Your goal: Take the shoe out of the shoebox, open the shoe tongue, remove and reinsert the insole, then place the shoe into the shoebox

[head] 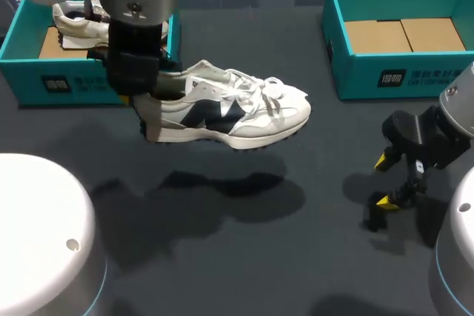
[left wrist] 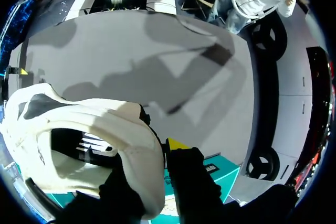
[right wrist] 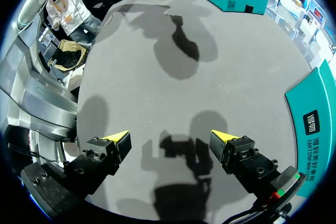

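Shoe (head: 229, 112) is held clear of the table (head: 296, 271) with its shadow (head: 222, 186) cast below; it is already out of the left shoebox (head: 29, 64), just beside that box's near corner.

Left gripper (head: 144, 105) is clamped on the heel; in the left wrist view the heel collar of the shoe (left wrist: 94, 129) is seen pinched between the fingers of the left gripper (left wrist: 157, 179), one dark finger apparently inside the opening and the yellow-tipped one outside.

Long axis is noted as roughly level, heel at the left gripper, toe directed across the table toward the right arm's side; laces and tongue face upward.

Right gripper (head: 389, 183) hangs low over bare table, fingers spread wide and nothing between them, as confirmed in its own view (right wrist: 169, 139); it is well apart from the toe, but it is the arm nearer the tongue end.

Right shoebox (head: 400, 72) is seen beyond the right gripper, only cardboard showing inside; a second shoe (head: 74, 24) lies in the left shoebox.

Judgement: the setting-down turns on the bare patch under the shoe; nothing is seen in the way there, nor between toe and right gripper.
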